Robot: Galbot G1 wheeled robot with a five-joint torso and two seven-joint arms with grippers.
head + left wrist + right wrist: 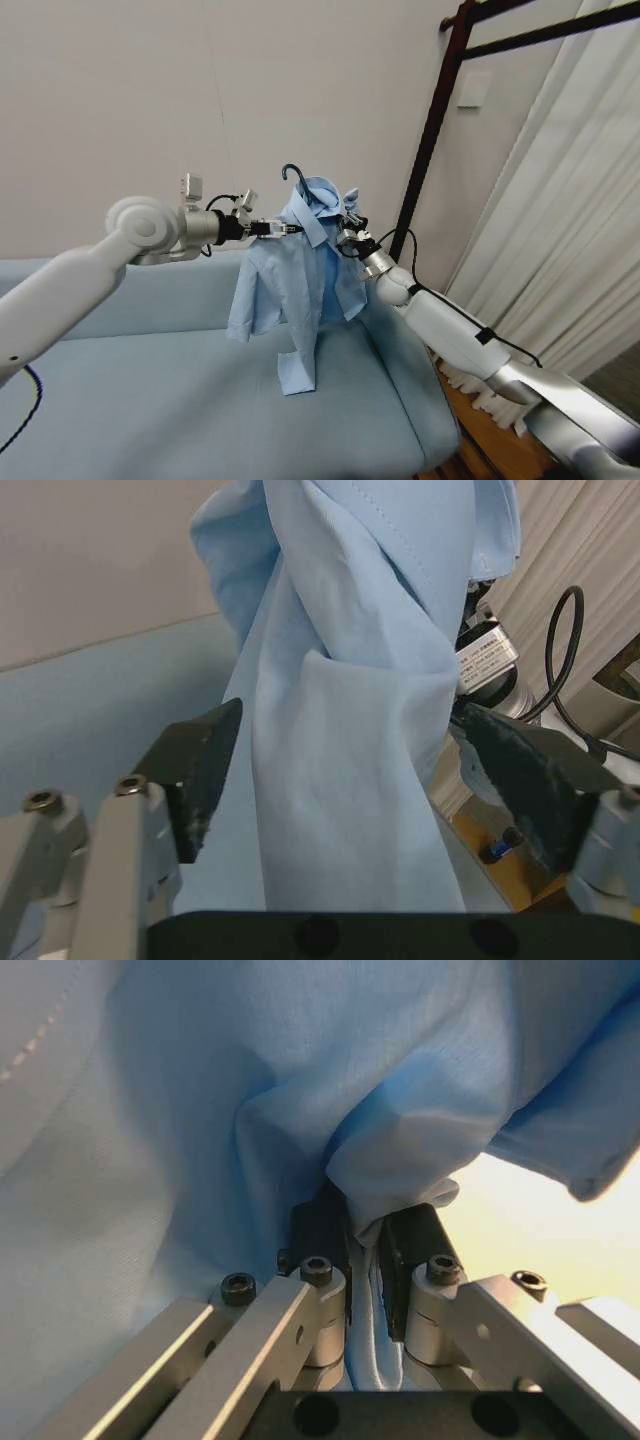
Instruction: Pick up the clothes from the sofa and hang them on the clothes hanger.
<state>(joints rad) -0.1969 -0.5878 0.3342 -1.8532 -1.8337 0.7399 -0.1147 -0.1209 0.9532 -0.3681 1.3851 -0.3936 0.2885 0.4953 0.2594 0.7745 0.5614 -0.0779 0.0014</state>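
Both arms reach forward, raised — left gripper [350, 718] spread wide; right gripper [365, 1245] clamped tight.

A: "What stood at the back?"
B: "A plain pale wall [120, 80], with a white plate [474, 90] mounted on it."
A: "And to the right?"
B: "A white curtain [570, 200] hung in folds, reaching down to a brown wooden floor [492, 447]."

- White shells are covering the left arm [70, 285] and right arm [455, 330], a black cable [512, 348] trailing.
- 4 hex screws [317, 1268] are studding the right gripper [365, 1235]'s silver links [270, 1330].
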